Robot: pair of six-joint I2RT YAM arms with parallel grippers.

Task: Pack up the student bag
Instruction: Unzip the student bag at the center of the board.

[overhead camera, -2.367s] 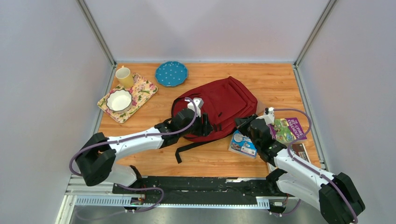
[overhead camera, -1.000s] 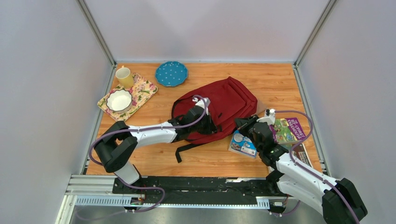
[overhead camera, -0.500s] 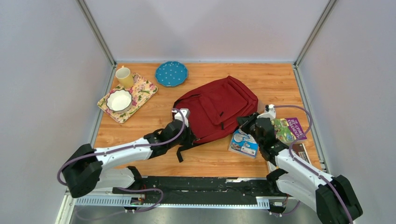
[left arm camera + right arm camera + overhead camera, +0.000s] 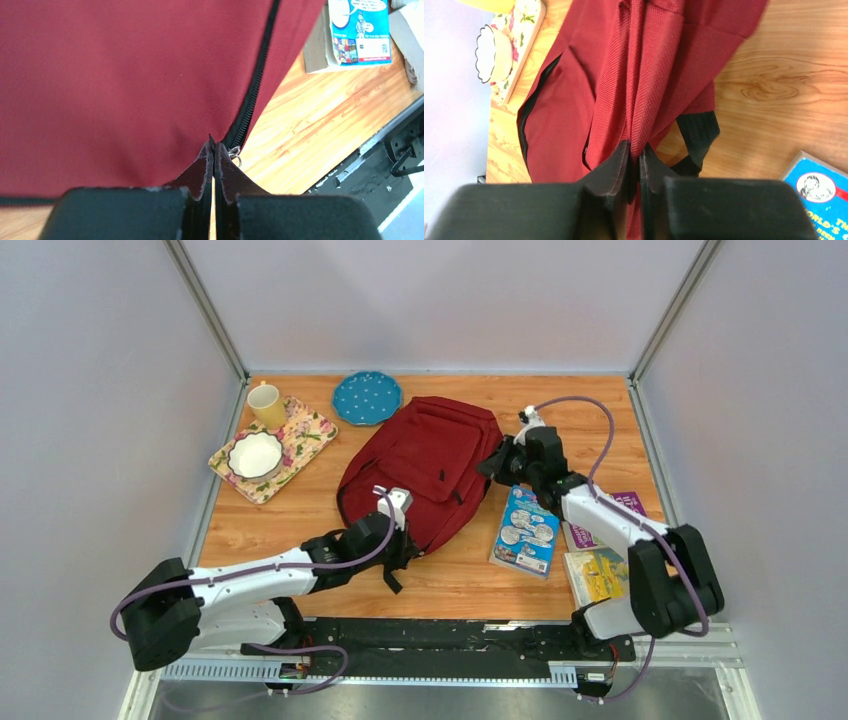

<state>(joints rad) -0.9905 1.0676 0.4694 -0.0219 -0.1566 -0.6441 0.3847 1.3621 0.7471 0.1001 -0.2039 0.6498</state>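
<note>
Grip on student bag [image 4: 425, 465], mid-frame | left gripper [image 4: 214, 150] and right gripper [image 4: 635, 150] both clenched on its fabric | risk: thin pinch slips, bag slumps.

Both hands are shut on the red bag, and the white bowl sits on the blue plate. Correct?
Not quite. The bowl sits on the floral tray, as the top view shows; the blue plate lies apart from it. The rest holds: the left hand and right hand are each shut on the bag.
</note>
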